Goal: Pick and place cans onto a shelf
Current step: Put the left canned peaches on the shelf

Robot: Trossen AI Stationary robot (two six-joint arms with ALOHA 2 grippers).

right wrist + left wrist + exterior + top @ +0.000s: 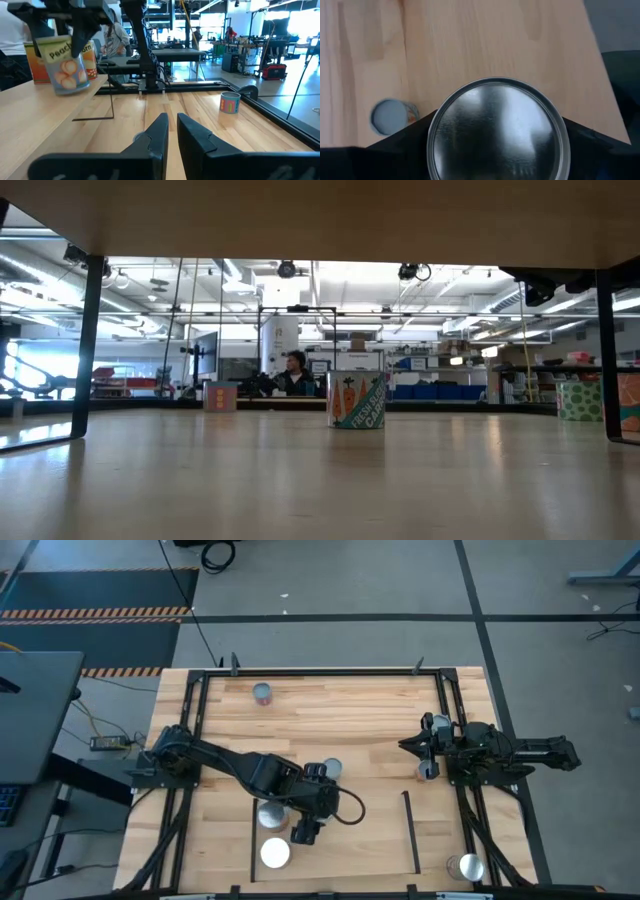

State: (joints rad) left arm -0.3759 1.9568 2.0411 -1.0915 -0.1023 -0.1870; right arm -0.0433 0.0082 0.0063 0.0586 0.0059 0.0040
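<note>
High view — left gripper (303,831) pinching a silver-topped can (497,132) above the shelf (340,840) at six o'clock, white-topped can (275,853) just beside, right gripper (408,746) at three o'clock — fingers pressed together, above the desk (340,710).

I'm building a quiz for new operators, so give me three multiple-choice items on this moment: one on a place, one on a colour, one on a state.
1. Where does the lone can stand?
A) near the far edge of the table, on its left half
B) on the floor
C) at the table's near right corner

2. What colour is the top of the held can in the left gripper?
A) white
B) silver metal
C) orange

3. How is the right gripper?
A) shut on a can
B) wide open
C) shut, empty

Answers:
1. A, the high view shows it alone there.
2. B, the left wrist view shows shiny metal.
3. C, its fingers stand almost together with nothing between.
</note>
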